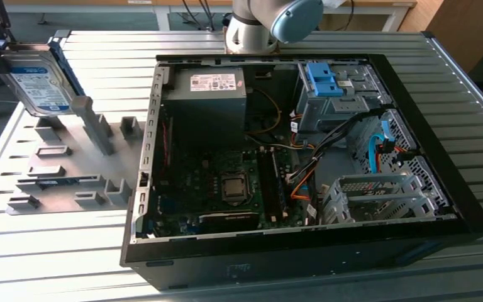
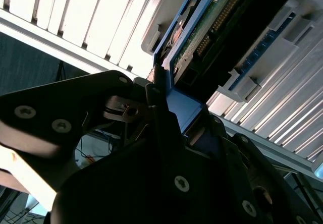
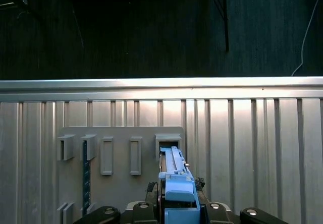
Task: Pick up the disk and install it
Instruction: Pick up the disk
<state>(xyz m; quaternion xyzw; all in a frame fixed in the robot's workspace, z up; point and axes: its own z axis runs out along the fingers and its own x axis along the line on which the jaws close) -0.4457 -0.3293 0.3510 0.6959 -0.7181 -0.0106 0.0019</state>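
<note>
As pincer (image 3: 175,188) grips it, disk (image 1: 38,82) (blue-railed) upright, seemingly just above rack (image 1: 82,165).

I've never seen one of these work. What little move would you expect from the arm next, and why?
Probably a short lift straight up. The gripper is shut on the disk, which stands upright with its lower edge close above the posts of the grey holder plate. Clearing those first looks safer before swinging toward the open computer case.
</note>
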